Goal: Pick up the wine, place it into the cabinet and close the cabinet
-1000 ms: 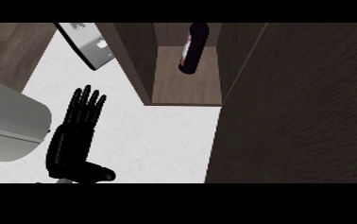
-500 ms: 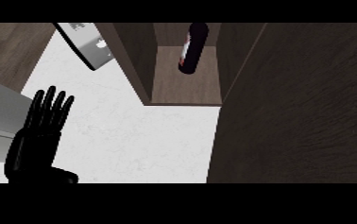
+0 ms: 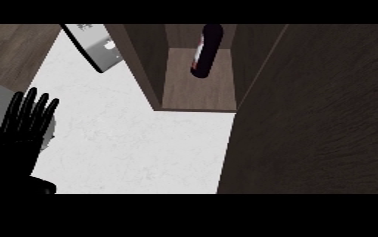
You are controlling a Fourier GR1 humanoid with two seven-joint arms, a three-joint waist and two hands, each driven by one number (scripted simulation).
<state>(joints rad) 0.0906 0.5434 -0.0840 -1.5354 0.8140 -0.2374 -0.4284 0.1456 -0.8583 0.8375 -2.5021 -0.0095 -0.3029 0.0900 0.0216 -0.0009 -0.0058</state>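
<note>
While upright, wine (image 3: pixel 204 52) inside cabinet (image 3: pixel 198 88)

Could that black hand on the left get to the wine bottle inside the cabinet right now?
Probably yes: the left hand rests open at the counter's left edge, well short of the wine bottle, but the cabinet front looks open.

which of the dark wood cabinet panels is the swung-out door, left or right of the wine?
The right one: the broad door reaching toward the view's lower edge. The left wall is short and fixed beside the wine on the shelf.
</note>
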